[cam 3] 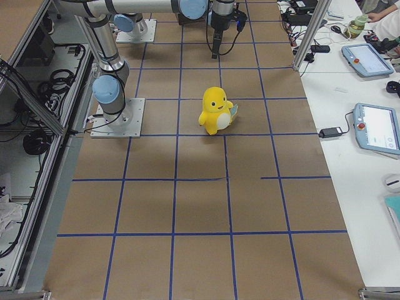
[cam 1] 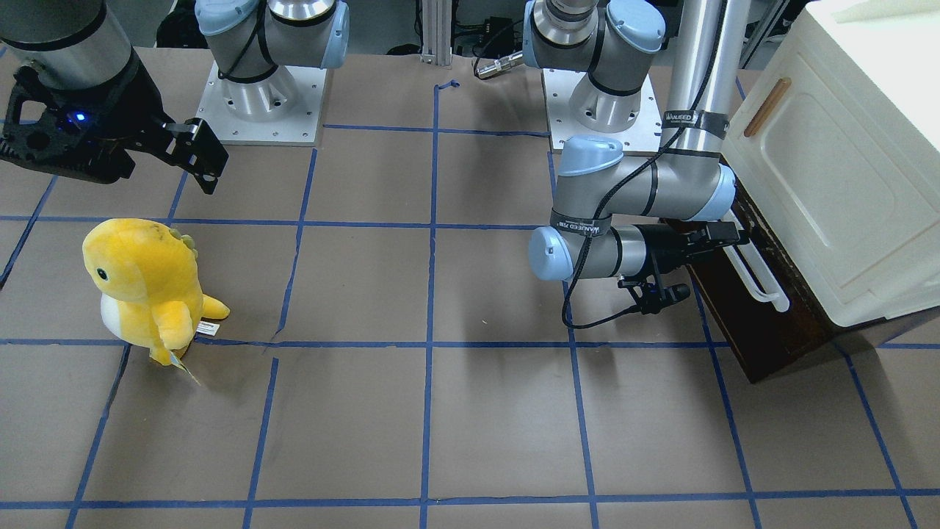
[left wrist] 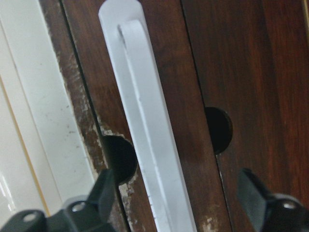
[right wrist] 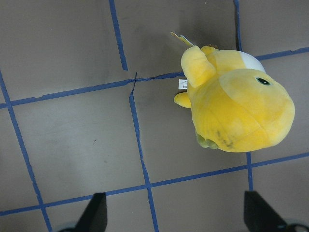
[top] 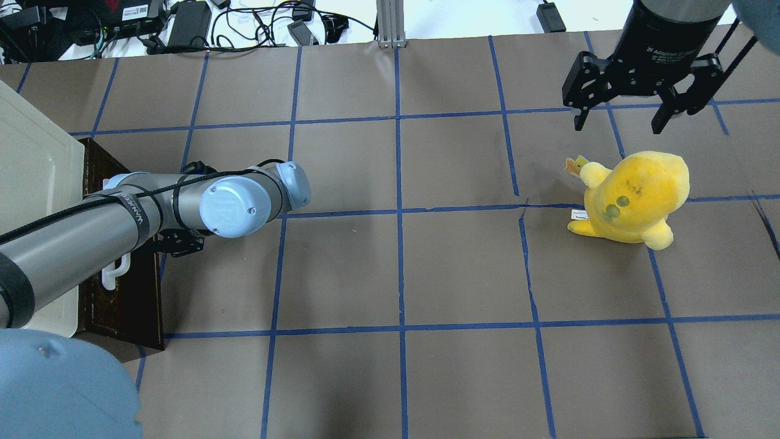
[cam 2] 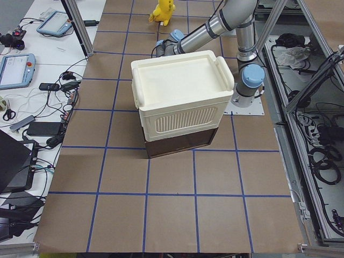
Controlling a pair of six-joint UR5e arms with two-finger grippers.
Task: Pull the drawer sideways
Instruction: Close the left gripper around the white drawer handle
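the brown, blue-taped table [cam 1: 499,411] bears a yellow plush toy [cam 1: 143,283] and the dark drawer [cam 1: 756,330].

Robotics lab, not a home. The table [top: 426,274] was covered in brown paper with a blue tape grid [top: 399,207]. Two industrial robot arms [cam 1: 631,184] were bolted down on metal base plates [cam 1: 301,117] at one edge. Aluminium frame posts [cam 2: 78,27] stood round the table. The side bench [cam 3: 350,175] carried teach pendants [cam 3: 375,128]. Power bricks [top: 190,21] and tangled cables [top: 256,30] lay past the far edge. More cable bundles [cam 2: 322,156] sat in a rack behind the arm bases. It was plain test-rig gear, with no domestic fittings.
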